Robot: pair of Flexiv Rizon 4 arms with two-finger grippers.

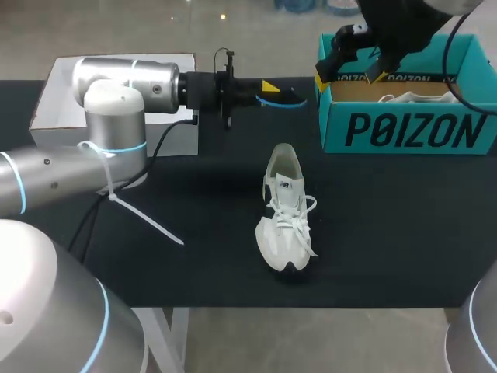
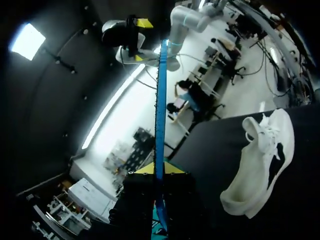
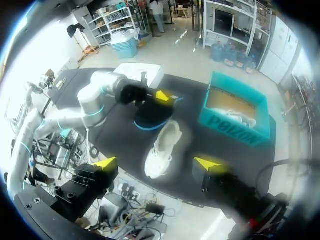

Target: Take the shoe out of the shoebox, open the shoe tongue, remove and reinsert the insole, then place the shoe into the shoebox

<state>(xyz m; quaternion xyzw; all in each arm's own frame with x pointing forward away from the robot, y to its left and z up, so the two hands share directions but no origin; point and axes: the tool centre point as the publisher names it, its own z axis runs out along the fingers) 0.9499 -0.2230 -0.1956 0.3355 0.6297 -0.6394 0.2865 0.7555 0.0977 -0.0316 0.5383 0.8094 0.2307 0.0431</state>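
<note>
Lying on the black table (image 1: 388,233), toe toward the robot, the white sneaker (image 1: 286,210) sits apart from the teal shoebox (image 1: 411,130), whose side bears large dark lettering. The left gripper (image 2: 159,169) pinches a blue-edged insole (image 2: 160,125). The right gripper (image 3: 156,163) hangs high, fingers wide. A second shoe (image 1: 411,97) lies half-hidden inside the shoebox.

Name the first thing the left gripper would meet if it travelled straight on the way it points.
Probably the shoebox, at the end wall facing the left gripper, with the held insole touching first; their relative height is unclear.

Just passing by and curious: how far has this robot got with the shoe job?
Done: the shoe lies on the table, outside the box. In hand: the left gripper pinches the insole; the right gripper is open. Left: insole back in, shoe boxed.
</note>
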